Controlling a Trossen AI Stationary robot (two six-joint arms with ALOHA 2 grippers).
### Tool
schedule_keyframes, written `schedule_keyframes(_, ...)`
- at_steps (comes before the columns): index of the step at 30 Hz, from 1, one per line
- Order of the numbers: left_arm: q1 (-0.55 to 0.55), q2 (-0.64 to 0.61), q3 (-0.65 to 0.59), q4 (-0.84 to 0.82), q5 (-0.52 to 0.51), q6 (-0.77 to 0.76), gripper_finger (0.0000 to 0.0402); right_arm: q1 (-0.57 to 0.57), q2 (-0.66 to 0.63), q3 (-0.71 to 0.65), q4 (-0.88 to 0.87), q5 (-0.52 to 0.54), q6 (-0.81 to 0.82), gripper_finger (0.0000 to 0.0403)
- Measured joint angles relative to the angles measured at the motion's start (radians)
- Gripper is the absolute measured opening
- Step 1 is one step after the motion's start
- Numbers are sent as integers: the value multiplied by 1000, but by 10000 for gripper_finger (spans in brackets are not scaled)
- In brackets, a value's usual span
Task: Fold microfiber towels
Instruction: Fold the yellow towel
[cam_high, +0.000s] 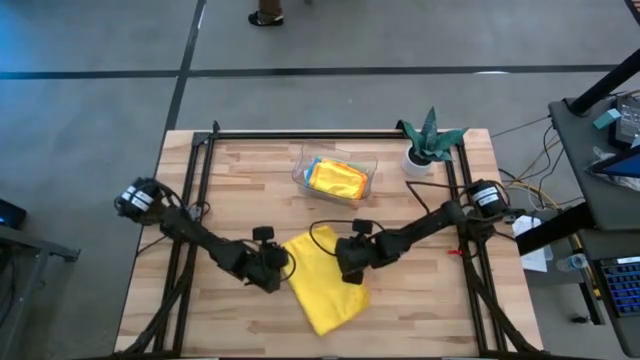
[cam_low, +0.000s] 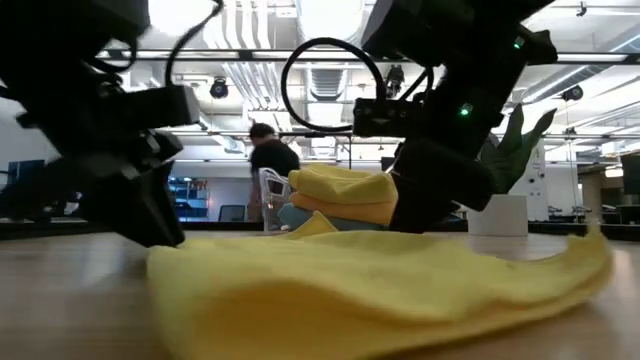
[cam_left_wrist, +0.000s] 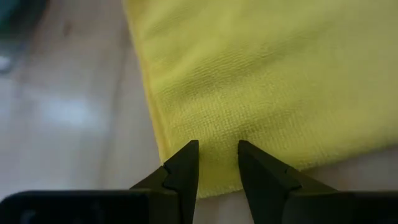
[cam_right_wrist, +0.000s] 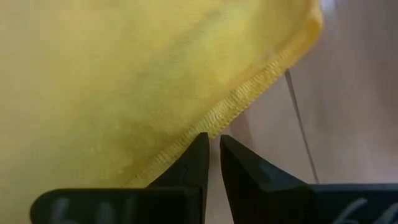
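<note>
1. Towel position: yellow towel (cam_high: 322, 283) flat on desk (cam_high: 240, 180), between both grippers.
2. Left gripper (cam_left_wrist: 217, 163): narrowly spread, tips over towel edge; seat edge fully before pinching.
3. Right gripper (cam_right_wrist: 213, 155): nearly pressed together at stitched hem; take hem squarely, lift evenly with left.

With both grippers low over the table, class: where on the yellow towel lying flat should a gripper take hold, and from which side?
Best guess: pinch the yellow towel at its stitched hem, near a corner, coming in low from the bare table outside that edge. It lies flat, so only its thin rim offers the fingers something to close on. The right gripper already sits at that hem, the left gripper at the opposite edge.
</note>
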Motion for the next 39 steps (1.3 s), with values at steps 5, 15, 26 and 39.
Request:
schedule_keyframes(5, 95, -2, -21, -1, -74, 131, 99, 53, 0, -8, -9, -12, 48, 38)
schedule_keyframes(15, 261, -49, -2, 45, -42, 357, 99, 127, 0, 58, -82, -61, 89, 38)
schedule_keyframes(26, 135, -290, -10, -41, 89, 323, 99, 170, -106, 63, -230, 34, 117, 38)
schedule_keyframes(39, -327, -281, 56, -11, 38, 328, 99, 308, -146, 56, -98, 80, -79, 38)
